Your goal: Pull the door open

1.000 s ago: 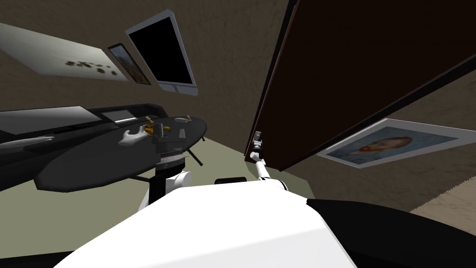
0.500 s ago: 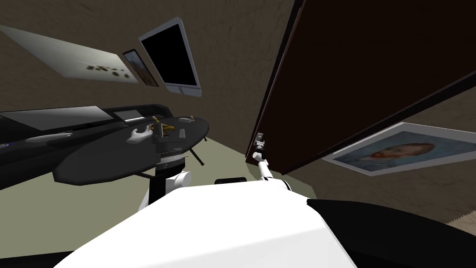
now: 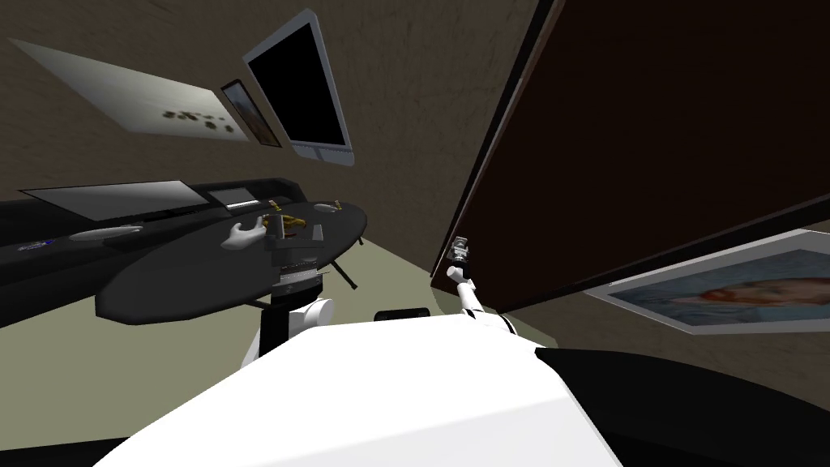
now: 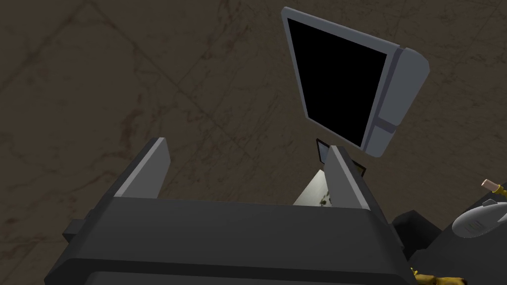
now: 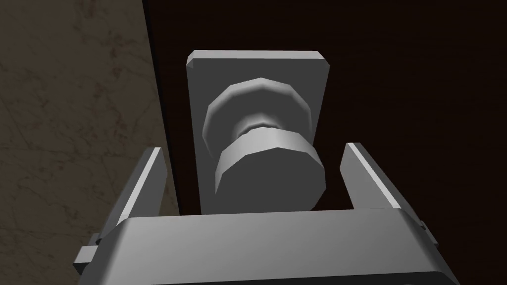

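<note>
Rt gripper (image 5: 253,148) stands square to the dark door (image 5: 396,74). Its fingers are spread, one each side of the knob (image 5: 270,170) and both apart from it, so nothing is gripped yet. The knob sits deep between the fingers, near the gripper body.

Judged reason: the straddle is set so that closing pinches the knob's round head across its width, giving purchase for a pull.

Location: the knob is mounted on a grey backplate (image 5: 257,64) close to the door's edge, w/ brown wall (image 5: 74,99) just beyond that edge.

Orientation: the knob's stem runs straight out from the door face toward the gripper, approx. in line w/ the fingers. Its flat head end faces the gripper body. The backplate's long side appears parallel to the door edge.

Lt gripper (image 4: 247,144) is held out front above a dark round table (image 3: 186,276), fingers apart and empty. It is judged parked clear of the work.

Step in hand, as judged: close on the knob, then pull.
</note>
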You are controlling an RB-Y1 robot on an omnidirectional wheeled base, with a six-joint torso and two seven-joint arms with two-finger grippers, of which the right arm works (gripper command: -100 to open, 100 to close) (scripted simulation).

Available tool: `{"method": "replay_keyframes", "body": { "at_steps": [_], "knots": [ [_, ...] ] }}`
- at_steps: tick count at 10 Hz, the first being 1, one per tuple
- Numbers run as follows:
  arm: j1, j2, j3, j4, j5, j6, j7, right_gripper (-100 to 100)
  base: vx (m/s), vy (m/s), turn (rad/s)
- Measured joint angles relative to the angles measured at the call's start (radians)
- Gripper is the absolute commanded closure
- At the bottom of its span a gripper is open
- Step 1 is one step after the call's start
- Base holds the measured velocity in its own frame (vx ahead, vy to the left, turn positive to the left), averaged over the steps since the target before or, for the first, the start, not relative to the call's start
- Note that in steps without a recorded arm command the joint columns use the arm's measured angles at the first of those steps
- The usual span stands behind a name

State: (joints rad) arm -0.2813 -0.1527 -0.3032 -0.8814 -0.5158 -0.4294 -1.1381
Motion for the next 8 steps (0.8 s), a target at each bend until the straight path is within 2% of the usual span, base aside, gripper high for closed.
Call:
{"method": "replay_keyframes", "body": {
  "at_steps": [5, 6, 8],
  "knots": [
    [0.002, 0.002, -0.001, -0.003, 0.001, 0.005, 0.006, 100, -0.008, -0.001, 0.0],
    [0.002, 0.002, -0.001, -0.003, 0.001, 0.005, 0.006, 100, -0.12, -0.024, 0.101],
    [0.004, -0.017, 0.013, -0.006, 0.0, 0.005, -0.015, 100, -0.21, -0.061, 0.177]
  ]
}}
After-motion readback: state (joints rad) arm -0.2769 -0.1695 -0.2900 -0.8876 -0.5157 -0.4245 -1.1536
